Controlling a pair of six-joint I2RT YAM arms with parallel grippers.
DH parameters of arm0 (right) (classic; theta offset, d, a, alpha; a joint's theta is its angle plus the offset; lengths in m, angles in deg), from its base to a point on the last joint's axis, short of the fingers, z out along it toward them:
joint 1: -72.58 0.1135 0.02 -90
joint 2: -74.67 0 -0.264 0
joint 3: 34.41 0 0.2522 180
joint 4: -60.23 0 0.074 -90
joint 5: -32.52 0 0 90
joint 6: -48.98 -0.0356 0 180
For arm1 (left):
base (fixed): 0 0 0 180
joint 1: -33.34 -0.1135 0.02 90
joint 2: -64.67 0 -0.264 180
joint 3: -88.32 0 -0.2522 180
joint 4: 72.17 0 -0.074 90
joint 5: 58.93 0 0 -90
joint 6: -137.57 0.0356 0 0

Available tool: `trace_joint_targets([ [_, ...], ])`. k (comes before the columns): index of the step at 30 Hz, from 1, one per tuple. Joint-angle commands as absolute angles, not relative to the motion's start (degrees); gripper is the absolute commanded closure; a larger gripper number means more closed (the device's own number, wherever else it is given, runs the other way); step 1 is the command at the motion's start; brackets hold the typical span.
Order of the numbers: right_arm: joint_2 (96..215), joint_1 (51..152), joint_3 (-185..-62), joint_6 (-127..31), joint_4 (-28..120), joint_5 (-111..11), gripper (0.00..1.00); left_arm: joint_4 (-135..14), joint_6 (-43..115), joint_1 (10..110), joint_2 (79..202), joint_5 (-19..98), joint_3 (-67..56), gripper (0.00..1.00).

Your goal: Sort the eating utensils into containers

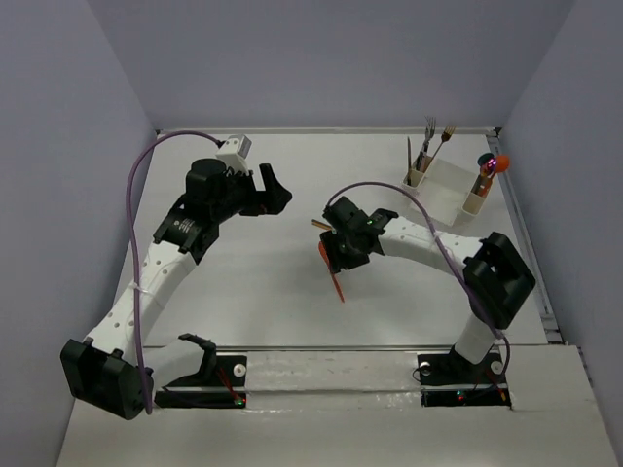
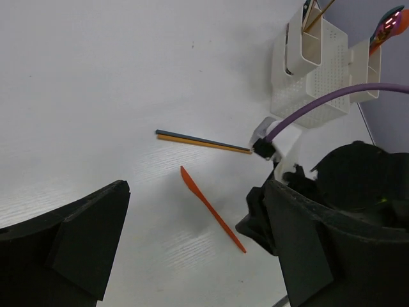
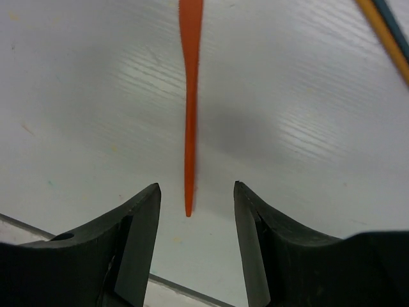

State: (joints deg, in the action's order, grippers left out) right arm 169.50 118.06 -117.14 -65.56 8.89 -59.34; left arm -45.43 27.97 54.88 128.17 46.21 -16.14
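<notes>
Orange knife (image 3: 190, 96) cropped at top, right gripper (image 3: 195, 195) parted astride its thin end, left gripper (image 2: 195, 211) spread

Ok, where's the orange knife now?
The orange knife lies on the table, centre of the top view, its thin end between the right arm's open jaws, two sticks beside it.

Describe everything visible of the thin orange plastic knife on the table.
The thin orange plastic knife is one flat, matte piece, broad at one end, tapering to a slim tip. It lies flat on the white table, touching nothing else. The tip lies between the open fingers of the right end effector, untouched.
</notes>
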Motion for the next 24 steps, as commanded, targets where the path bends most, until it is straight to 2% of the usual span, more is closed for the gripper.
trace_joint_targets([
  [1, 175.65, 121.27, -123.65, -67.48, 7.18, -59.06, 0.45, -48.3, 28.93, 55.05, 127.51, 47.42, -13.58, 0.01],
  [8, 185.05, 121.8, -127.88, -66.25, 6.13, -60.8, 0.51, -47.86, 28.76, 55.05, 126.19, 46.98, -14.9, 0.01],
  [12, 188.48, 121.8, -129.03, -66.25, 4.72, -62.57, 0.63, -47.68, 28.76, 55.05, 125.84, 46.8, -14.99, 0.01],
  [13, 189.1, 121.8, -128.77, -66.51, 4.55, -62.66, 0.7, -47.6, 28.85, 55.05, 125.75, 46.54, -14.81, 0.01],
  [15, 189.28, 121.8, -128.15, -66.51, 4.81, -62.83, 0.73, -47.51, 29.02, 55.05, 125.84, 46.45, -14.64, 0.01],
  [18, 189.46, 121.8, -128.5, -66.25, 4.9, -63.71, 0.93, -47.51, 28.94, 55.05, 126.19, 46.36, -14.46, 0.01],
  [24, 182.88, 119.79, -134.38, -63.44, 6.38, -68.28, 0.93, -47.07, 29.11, 55.05, 126.45, 46.1, -13.93, 0.01],
])
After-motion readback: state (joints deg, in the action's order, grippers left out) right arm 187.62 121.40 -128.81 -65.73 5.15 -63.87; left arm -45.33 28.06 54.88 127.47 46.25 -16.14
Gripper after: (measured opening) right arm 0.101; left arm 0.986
